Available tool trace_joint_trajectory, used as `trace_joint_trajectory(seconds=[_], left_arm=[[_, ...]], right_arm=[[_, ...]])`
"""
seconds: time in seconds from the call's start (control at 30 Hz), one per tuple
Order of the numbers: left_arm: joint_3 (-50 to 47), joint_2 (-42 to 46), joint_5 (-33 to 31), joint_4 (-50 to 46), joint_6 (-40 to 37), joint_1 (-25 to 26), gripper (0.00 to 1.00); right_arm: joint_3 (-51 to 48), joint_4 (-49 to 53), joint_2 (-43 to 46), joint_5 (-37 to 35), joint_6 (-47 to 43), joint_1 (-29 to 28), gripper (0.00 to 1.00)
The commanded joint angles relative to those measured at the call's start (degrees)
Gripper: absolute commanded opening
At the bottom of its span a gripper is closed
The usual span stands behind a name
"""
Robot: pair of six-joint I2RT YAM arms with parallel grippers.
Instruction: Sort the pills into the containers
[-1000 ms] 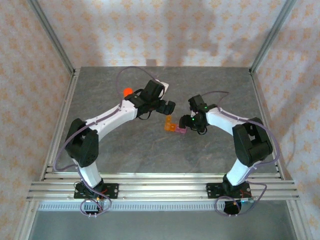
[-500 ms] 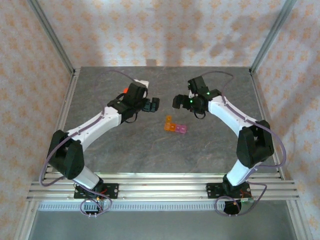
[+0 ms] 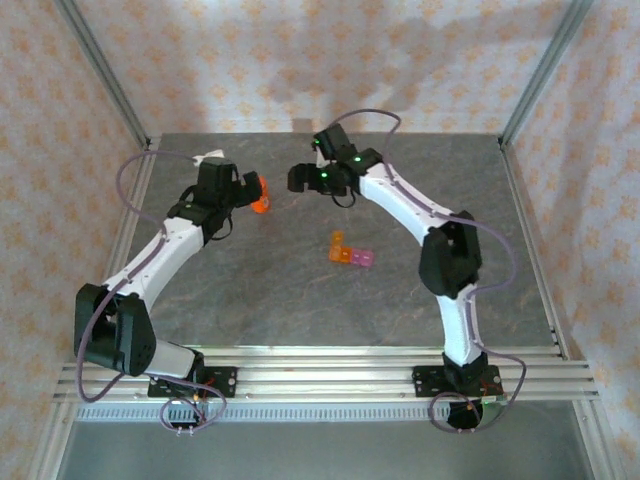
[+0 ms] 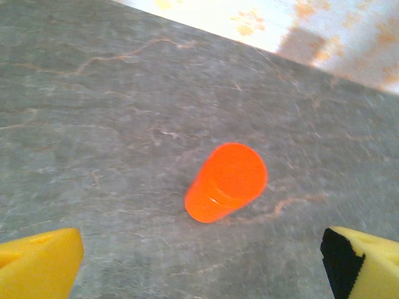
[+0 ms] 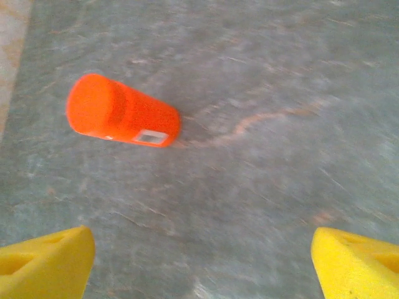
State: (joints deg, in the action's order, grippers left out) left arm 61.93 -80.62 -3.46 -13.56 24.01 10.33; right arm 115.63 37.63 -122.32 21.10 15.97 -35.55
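Top view: the left fingers (image 3: 246, 188) and right fingers (image 3: 300, 180) have both swung away from the little orange and pink containers (image 3: 350, 253), which sit alone mid-tabletop (image 3: 250, 300). They're now at the far left, flanking the orange bottle (image 3: 259, 201), so I'd guess the pills get fetched from there next. Left wrist: bottle (image 4: 225, 182) dead ahead, yellow fingers (image 4: 37, 261) spread wide, gripping nothing. Right wrist: bottle (image 5: 121, 118) off to the left, fingers (image 5: 358, 258) also wide apart and touching nothing.

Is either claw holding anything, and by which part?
Nothing is held: left claw and right claw are open; the orange bottle rests free on the table.
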Motion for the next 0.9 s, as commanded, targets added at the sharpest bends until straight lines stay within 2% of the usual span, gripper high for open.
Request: trace_joint_trajectory(seconds=[0.0,0.13,0.23,0.47,0.87], left_arm=[[-1.15,2.42,0.45,-1.23,4.51,-3.88,1.00],[-1.38,3.03,1.73,-3.24,5.26,-7.44,1.00],[-2.14,3.35,2.74,-3.98,5.70,-9.56,1.00],[-4.13,3.59,3.35,-4.00,6.30,-12.15,1.00],[-5.34,3.28,3.02,-4.37,8.51,-13.11,1.00]], right_arm=[[10.12,5.94,-6.38,-0.47,-4.80,-2.55,0.88],[21.62,8.05,-14.24,-3.90,-9.84,-5.25,0.90],[26.09,6.44,-17.52,-5.68,-12.27,-6.15,0.91],[26.73,-1.24,-20.06,-4.97,-13.67,-6.68,0.91],[26.40,-9.99,-24.40,-6.81,-16.84,-7.88,0.90]])
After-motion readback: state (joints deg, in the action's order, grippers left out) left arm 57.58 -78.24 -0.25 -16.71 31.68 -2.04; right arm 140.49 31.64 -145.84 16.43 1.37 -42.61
